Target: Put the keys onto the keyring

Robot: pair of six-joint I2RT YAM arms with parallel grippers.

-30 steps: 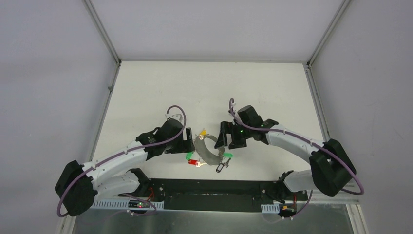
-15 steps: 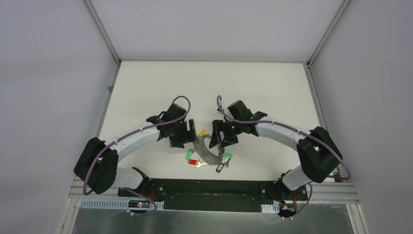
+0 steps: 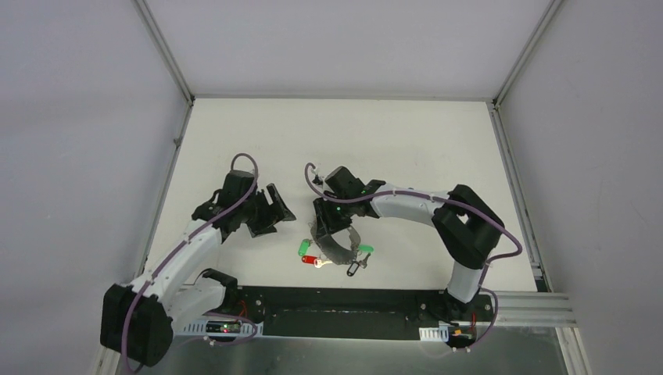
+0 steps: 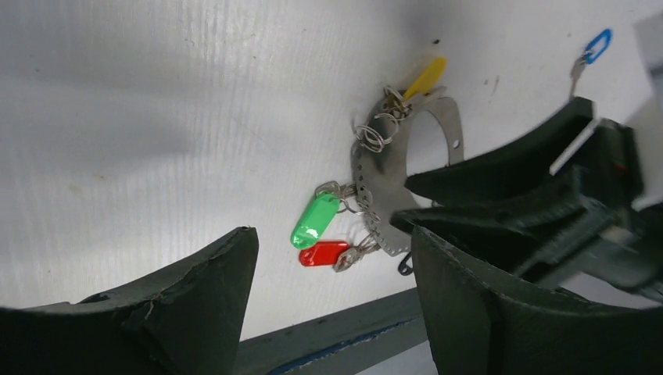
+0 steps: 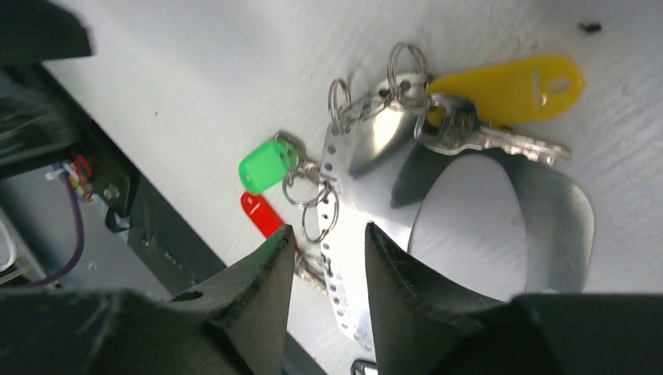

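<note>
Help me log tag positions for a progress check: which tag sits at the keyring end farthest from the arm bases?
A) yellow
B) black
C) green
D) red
A: the yellow tag hangs at the far end of the keyring, while the green tag and red tag lie by its near end.

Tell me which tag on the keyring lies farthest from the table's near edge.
The yellow tag; the green tag and the red tag lie closer to it.
</note>
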